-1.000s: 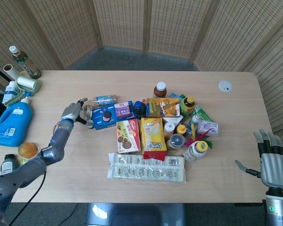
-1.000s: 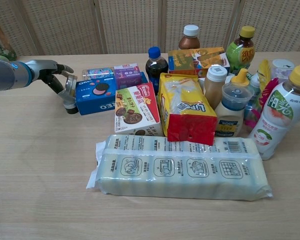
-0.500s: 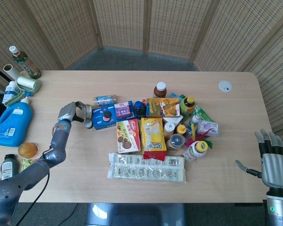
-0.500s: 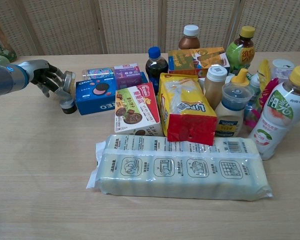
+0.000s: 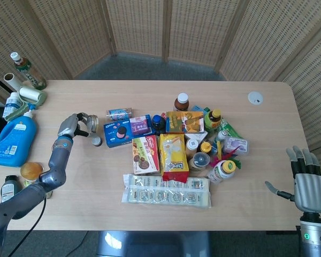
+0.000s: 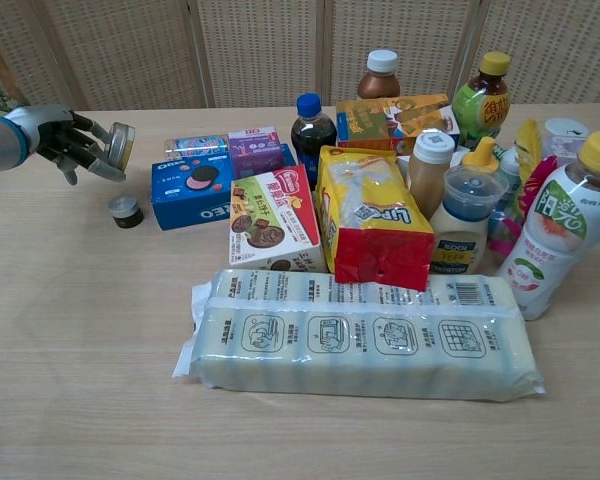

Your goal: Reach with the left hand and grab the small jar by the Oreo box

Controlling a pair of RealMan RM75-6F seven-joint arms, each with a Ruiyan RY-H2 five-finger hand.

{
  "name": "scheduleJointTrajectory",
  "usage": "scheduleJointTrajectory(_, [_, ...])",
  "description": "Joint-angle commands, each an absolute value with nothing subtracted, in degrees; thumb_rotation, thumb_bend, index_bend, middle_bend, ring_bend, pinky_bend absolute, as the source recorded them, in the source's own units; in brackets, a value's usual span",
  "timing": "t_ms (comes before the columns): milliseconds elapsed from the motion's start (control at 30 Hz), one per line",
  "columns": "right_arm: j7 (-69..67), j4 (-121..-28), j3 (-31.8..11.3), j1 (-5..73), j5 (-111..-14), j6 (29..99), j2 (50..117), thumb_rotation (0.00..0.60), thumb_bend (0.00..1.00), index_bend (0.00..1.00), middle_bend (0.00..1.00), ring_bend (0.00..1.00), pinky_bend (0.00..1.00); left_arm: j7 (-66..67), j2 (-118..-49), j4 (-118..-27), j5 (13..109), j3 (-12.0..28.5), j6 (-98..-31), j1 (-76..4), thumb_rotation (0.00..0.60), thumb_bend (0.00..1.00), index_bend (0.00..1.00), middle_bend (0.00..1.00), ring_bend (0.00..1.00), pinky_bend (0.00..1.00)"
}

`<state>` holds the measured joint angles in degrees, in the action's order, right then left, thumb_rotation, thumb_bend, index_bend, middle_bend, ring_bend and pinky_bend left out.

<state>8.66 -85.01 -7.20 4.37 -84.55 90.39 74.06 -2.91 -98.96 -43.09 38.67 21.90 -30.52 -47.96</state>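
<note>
Sideways, the small jar (image 6: 119, 146) lies gripped in the left hand (image 6: 72, 141), lid rightward.

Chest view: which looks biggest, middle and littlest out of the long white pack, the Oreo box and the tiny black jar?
1. White pack: biggest, though it also lies nearest the camera.
2. Oreo box: middle.
3. Black jar, beside the Oreo box: littlest by far.

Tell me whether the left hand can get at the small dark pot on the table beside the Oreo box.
Likely reachable, but not graspable: the small dark pot stands in the open left of the Oreo box, near the left hand, yet that hand already holds a jar.
</note>
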Motion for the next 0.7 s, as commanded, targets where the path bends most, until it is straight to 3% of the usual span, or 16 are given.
scheduleJointTrajectory(33, [8.5, -84.9, -7.2, 4.4, -84.7, 90.4, 74.2, 0.344, 0.15, 0.00, 0.00, 0.00, 0.00, -5.0, -95.2, -48.8, 42.2, 22.6, -33.6, -46.0, 0.600, 0.16, 0.46, 0.51, 0.88, 0.57])
scheduleJointTrajectory(700, [3.9, -81.6, -6.6, 4.4, -86.3, 91.0, 76.3, 0.340, 0.15, 0.00, 0.00, 0.00, 0.00, -10.6, -72.2, -88.4, 50.5, 28.1, -47.7, -37.7, 0.600, 0.15, 0.46, 0.50, 0.87, 0.56])
